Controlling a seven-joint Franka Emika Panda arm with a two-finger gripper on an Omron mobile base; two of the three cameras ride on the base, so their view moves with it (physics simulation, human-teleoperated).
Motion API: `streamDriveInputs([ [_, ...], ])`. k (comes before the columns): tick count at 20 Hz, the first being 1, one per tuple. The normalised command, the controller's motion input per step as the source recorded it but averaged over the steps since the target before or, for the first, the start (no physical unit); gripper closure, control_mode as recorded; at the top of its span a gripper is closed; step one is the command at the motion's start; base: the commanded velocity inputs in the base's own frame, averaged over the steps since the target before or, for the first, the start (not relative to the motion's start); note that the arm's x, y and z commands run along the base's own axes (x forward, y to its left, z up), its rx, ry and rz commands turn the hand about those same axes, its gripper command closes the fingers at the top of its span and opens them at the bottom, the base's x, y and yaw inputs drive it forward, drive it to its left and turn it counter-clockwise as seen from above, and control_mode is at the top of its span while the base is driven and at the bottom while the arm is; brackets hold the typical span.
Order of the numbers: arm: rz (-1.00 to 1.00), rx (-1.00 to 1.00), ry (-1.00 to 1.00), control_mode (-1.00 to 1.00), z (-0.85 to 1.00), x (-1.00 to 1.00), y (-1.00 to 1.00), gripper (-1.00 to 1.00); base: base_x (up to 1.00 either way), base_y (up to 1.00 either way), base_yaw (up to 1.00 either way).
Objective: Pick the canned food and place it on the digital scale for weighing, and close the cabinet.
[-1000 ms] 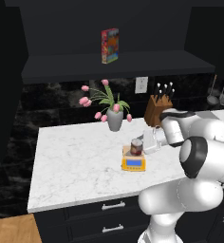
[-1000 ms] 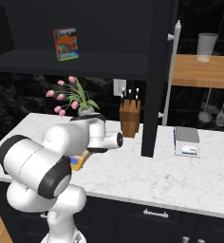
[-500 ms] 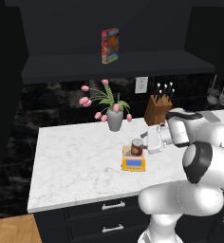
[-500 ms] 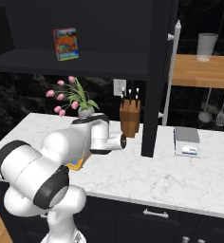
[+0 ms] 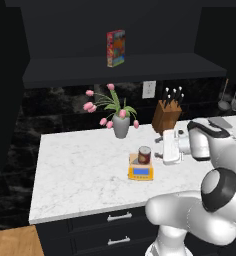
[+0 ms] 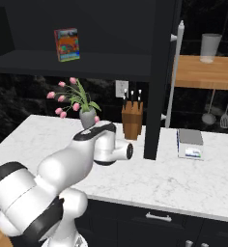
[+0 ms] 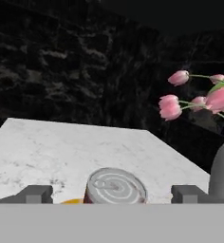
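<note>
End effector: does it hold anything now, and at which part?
Nothing. The end effector is open, its fingertips apart from the can on the scale.

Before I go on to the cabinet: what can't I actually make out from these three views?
- Scale display reading: too small, left base view.
- Scale in hand view: only an orange sliver shows beside the can; the bottom edge cuts off the rest.
- Cabinet door: top cut off by the right base view's edge.
- Hand fingers: hidden behind the white arm, right base view.
</note>
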Motion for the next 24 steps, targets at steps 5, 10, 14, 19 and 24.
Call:
streamDriveInputs([
  [5, -0.02, 0.11, -0.34, -1.00, 0.35, -0.35, -0.76, -1.00, 0.00, 0.00, 0.00],
  [10, -0.11, 0.12, -0.23, -1.00, 0.51, -0.21, -0.73, -1.00, 0.00, 0.00, 0.00],
  [14, -0.15, 0.15, -0.18, -1.00, 0.64, -0.05, -0.61, -1.00, 0.00, 0.00, 0.00],
  [19, -0.11, 0.11, -0.30, -1.00, 0.80, -0.13, -0.68, -1.00, 0.00, 0.00, 0.00],
  [24, -0.11, 0.28, -0.28, -1.00, 0.08, -0.16, -0.49, -1.00, 0.00, 0.00, 0.00],
])
